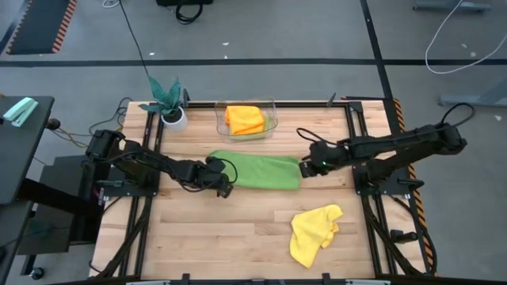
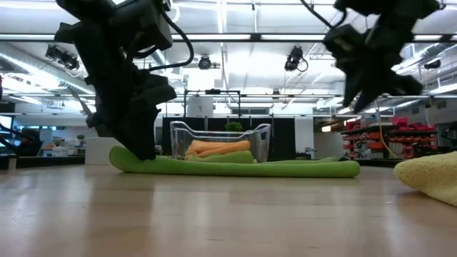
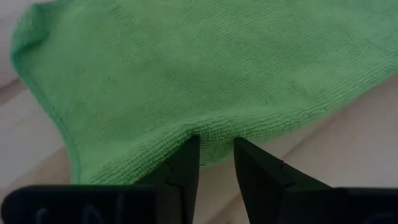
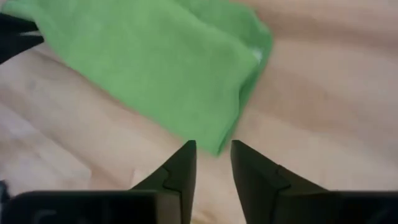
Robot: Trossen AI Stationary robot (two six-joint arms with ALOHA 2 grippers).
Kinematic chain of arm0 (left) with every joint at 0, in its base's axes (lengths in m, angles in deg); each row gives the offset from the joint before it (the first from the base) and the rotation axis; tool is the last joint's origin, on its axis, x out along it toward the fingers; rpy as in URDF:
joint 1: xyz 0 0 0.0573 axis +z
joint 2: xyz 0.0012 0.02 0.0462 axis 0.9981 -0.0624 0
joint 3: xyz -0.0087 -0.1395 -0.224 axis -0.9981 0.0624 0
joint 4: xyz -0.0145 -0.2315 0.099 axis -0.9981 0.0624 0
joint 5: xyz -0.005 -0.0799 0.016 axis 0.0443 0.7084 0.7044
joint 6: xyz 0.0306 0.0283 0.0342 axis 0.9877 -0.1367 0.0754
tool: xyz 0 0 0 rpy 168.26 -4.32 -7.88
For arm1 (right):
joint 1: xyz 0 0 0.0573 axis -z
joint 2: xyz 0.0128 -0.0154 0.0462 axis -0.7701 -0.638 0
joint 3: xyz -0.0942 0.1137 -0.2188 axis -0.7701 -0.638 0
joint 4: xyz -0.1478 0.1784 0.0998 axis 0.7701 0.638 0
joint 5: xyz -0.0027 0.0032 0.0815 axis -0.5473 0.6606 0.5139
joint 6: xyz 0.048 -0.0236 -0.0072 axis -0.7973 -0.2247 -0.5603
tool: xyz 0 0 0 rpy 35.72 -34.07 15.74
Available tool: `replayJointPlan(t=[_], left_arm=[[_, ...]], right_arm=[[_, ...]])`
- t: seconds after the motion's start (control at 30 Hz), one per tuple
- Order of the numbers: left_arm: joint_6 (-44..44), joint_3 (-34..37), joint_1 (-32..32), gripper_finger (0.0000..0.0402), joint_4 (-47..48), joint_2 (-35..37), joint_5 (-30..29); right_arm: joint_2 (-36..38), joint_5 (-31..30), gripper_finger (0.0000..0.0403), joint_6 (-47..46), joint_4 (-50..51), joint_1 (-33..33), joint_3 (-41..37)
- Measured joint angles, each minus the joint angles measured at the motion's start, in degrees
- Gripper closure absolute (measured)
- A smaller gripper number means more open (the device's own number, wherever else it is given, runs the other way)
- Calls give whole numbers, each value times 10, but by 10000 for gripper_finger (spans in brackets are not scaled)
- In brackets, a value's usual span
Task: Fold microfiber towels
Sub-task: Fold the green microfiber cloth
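The green towel (image 1: 257, 171) is lying folded in front of the clear bin (image 1: 270, 127), which is already holding folded orange (image 1: 243, 119) and lime cloths. The left gripper (image 1: 225, 190) is touching the green towel's edge with fingers apart; the right gripper (image 1: 304, 169) is hovering parted, holding nothing. The yellow towel (image 1: 313, 232) is waiting crumpled nearer the front. No writing is showing.
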Motion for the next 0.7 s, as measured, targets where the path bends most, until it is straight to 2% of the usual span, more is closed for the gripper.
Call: replayJointPlan(t=[0.17,0.33,0.5,0.7], left_arm=[[32,0,0,294,-18,0,0],[47,0,0,294,-32,0,0],[49,0,0,294,-32,1,1],[49,0,0,294,-34,0,1]], right_arm=[[43,-1,277,-95,-58,-52,-64],[64,-4,272,-178,-132,-78,-142],[66,-5,272,-190,-201,-78,-195],[66,-14,272,-204,-239,-58,-243]])
